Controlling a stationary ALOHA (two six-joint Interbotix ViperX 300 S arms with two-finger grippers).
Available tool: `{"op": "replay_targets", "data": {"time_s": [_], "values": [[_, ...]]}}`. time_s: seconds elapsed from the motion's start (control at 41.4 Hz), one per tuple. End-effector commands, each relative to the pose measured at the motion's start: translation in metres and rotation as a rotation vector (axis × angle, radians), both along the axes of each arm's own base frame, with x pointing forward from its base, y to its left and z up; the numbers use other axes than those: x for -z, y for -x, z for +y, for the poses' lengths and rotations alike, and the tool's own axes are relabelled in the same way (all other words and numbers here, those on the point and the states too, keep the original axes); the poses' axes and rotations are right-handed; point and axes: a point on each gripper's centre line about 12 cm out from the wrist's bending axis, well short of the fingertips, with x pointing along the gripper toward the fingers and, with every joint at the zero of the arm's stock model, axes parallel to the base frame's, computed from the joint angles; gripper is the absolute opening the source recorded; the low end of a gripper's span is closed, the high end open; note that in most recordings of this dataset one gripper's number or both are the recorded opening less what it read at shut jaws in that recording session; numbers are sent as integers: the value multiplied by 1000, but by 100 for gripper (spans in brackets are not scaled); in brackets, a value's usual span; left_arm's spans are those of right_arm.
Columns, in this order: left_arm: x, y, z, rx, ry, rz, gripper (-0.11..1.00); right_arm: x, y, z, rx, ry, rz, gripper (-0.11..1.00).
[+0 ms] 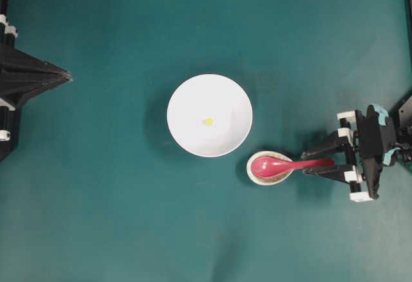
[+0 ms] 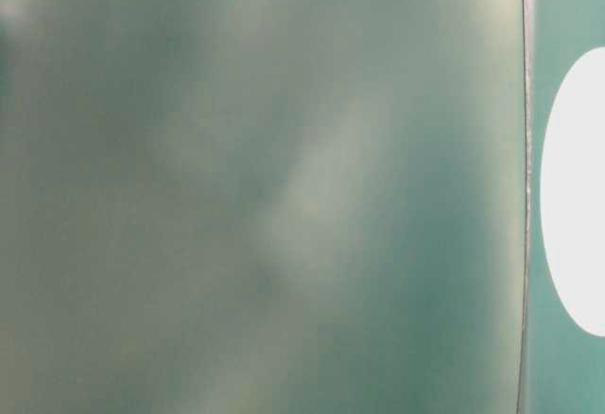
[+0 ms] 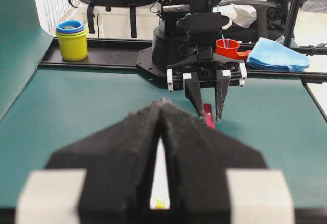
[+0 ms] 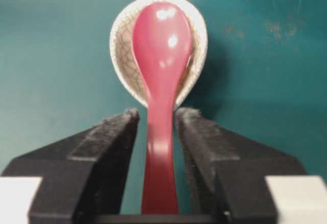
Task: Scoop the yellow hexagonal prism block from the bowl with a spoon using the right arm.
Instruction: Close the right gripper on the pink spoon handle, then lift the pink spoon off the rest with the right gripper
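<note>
The white bowl [image 1: 209, 115] stands mid-table with the tiny yellow block [image 1: 209, 121] lying inside it. The red-pink spoon [image 1: 290, 163] rests with its scoop in a small speckled spoon rest [image 1: 257, 172], handle pointing right. My right gripper [image 1: 306, 163] is open, its two fingers straddling the handle; in the right wrist view [image 4: 157, 114] teal gaps show on both sides of the spoon [image 4: 161, 50]. My left gripper [image 1: 67, 76] is shut and empty at the left edge. Through its fingers in the left wrist view [image 3: 162, 104], the block [image 3: 160, 203] shows.
The spoon rest [image 4: 122, 45] sits just right of and below the bowl. Beyond the table's far rail stand yellow-green stacked cups [image 3: 72, 41], a red cup [image 3: 226, 47] and a blue cloth [image 3: 276, 54]. The table-level view is blurred.
</note>
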Motion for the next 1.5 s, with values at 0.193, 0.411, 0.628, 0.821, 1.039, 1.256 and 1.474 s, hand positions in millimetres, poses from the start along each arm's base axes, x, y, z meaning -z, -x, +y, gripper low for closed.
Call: {"op": "replay_targets", "data": {"time_s": [0.193, 0.411, 0.628, 0.821, 1.039, 1.256, 1.474], "values": [[-9, -2, 0, -1, -1, -21, 3, -2, 0, 2, -5, -6, 0, 48], [-9, -2, 0, -1, -2, -21, 3, -2, 0, 1, -4, -2, 3, 48], [-10, -2, 0, -1, -4, -23, 3, -2, 0, 1, -6, 7, 2, 48], [-10, -2, 0, -1, -3, -23, 3, -2, 0, 0, -10, 25, 1, 46], [-9, -2, 0, -1, -2, -21, 3, -2, 0, -1, -17, 45, -1, 45], [-10, -2, 0, -1, -3, -24, 3, -1, 1, -1, -18, 55, -1, 45], [-10, -2, 0, -1, -4, -24, 3, -2, 0, -3, -12, 61, -2, 45]]}}
